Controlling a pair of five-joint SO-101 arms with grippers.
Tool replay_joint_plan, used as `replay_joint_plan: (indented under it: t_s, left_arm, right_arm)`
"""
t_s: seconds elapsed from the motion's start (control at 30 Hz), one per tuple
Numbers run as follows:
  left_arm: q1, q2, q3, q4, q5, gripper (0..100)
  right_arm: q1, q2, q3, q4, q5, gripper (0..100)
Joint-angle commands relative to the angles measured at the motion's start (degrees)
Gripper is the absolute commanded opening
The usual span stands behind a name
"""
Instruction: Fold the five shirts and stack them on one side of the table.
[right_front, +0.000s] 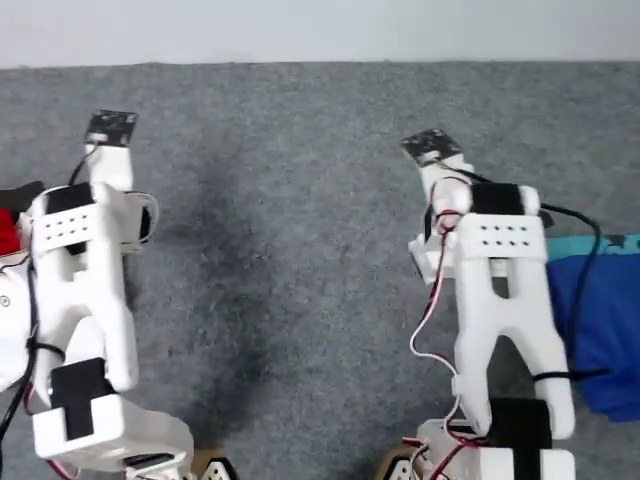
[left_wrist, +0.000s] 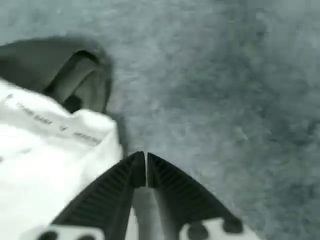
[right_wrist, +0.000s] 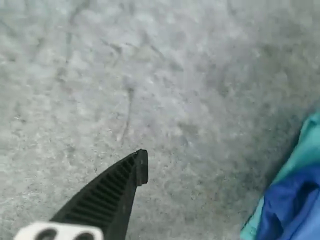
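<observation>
The blue shirt (right_front: 600, 320) lies bunched at the right edge of the high view, its long axis running top to bottom just beside your right arm, so that arm is nearer. Your left gripper (left_wrist: 145, 162) has its jaws pressed together on nothing, above the grey table (right_front: 300, 200). The right gripper (right_wrist: 140, 167) is open and empty.

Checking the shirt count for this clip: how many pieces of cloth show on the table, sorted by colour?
blue cloth: 1
teal cloth, under the blue: 1
red cloth, at the table's edge: 1
white cloth: 1
dark cloth: 1
Total: 5
</observation>
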Motion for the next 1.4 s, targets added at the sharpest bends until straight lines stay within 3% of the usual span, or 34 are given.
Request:
replay_joint_plan:
  t_s: [0.0,0.13,0.23,0.53,0.63,0.87,1.03,1.13,1.27,1.37]
  left_arm:
    - [-2.64,-3.34,-2.33,3.43,0.18,7]
    - [-2.99,-3.25,-10.24,16.7,2.64,20]
    - [-3.16,-3.16,-17.98,24.7,6.86,24]
    - [-14.24,-2.55,-18.59,24.44,7.91,24]
    - [-14.24,-2.55,-14.64,21.27,7.91,24]
    - [-14.33,-2.55,-0.92,4.22,7.91,24]
    - [-14.33,-2.55,5.41,-3.69,8.0,23]
    - [-14.15,-2.55,7.69,-6.59,8.0,17]
    - [-12.84,-2.55,10.77,-10.55,7.91,1]
    - [-10.46,-2.81,11.21,-10.81,7.91,1]
  right_arm:
    - [0.75,0.13,-1.85,0.4,0.35,65.5]
    - [0.75,0.13,-1.85,0.31,0.35,65.5]
    - [0.75,0.13,-0.7,-0.04,0.35,65.5]
    - [0.84,0.13,0.79,-0.13,0.44,65.5]
    - [0.75,0.13,0.79,-0.13,0.44,65.5]
    - [0.84,0.13,0.79,-0.13,0.44,65.5]
    - [0.84,0.13,0.79,-0.13,0.44,65.5]
    - [0.84,0.13,0.79,-0.13,0.44,65.5]
    - [0.92,0.04,0.79,-0.13,0.44,65.5]
    - [1.1,-0.22,0.79,-0.04,0.44,65.5]
